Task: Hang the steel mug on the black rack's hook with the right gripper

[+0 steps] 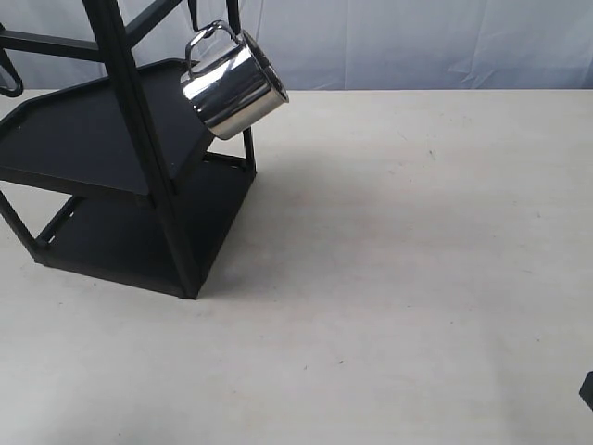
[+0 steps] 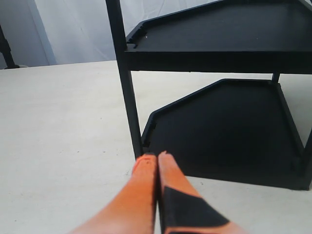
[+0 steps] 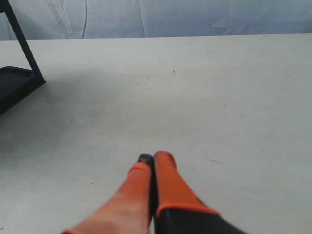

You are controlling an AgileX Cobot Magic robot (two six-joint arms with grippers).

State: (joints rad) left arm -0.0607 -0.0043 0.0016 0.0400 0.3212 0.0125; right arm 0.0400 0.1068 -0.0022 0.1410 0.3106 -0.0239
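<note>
You've got a pale, off-white table (image 1: 417,278) with a wrinkly light curtain (image 1: 417,42) behind it, pretty plain setup. Count-wise: one steel mug (image 1: 233,85), one black rack (image 1: 120,167) with two flat tiers showing, and two grippers. The left gripper (image 2: 157,157) has its orange fingers pressed together with nothing between them, its tips well above the table, back from the rack and pointing toward its post. The right gripper (image 3: 152,158) is the same deal, jaws closed flat on each other, empty, sitting over bare table well away from the rack, whose corner you only catch at the edge of the right wrist view. The mug hangs by its loop handle up at the rack's top, just above the upper tier's right corner; the hook itself is mostly cut off by the frame edge. It's tilted, long axis running diagonally, open mouth facing up and to the right, base down-left.
</note>
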